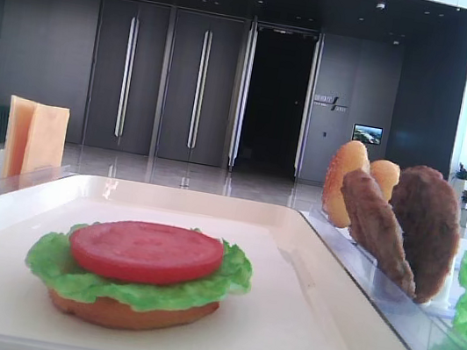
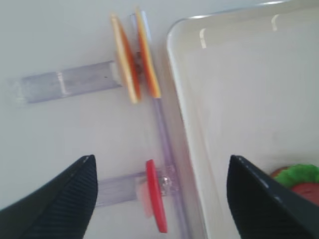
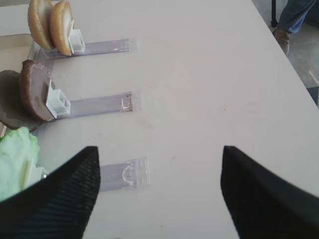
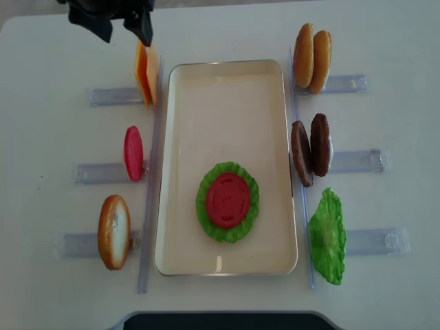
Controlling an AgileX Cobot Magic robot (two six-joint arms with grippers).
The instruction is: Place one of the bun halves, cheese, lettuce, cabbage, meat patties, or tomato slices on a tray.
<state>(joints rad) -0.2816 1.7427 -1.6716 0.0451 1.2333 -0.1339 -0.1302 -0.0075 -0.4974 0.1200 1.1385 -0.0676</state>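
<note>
On the cream tray [image 4: 227, 110] lies a stack: an orange-brown bun base [image 1: 132, 312], a lettuce leaf [image 4: 204, 223] and a red tomato slice [image 4: 227, 199] on top. My left gripper [image 2: 160, 157] hangs open and empty above the tray's left rim [image 2: 179, 99] and the cheese slices standing in their clear holder. The stack shows at the lower right edge of the left wrist view. My right gripper [image 3: 158, 148] is open over bare table, right of the holders, with nothing between its fingers.
Left of the tray stand cheese slices [image 4: 146, 79], the spare tomato slice [image 4: 133, 153] and a bun half [image 4: 113, 232]. On its right are bun halves [image 4: 313, 58], meat patties [image 4: 311, 148] and a lettuce leaf [image 4: 328, 237]. A black arm part [image 4: 110, 17] shows at the top left.
</note>
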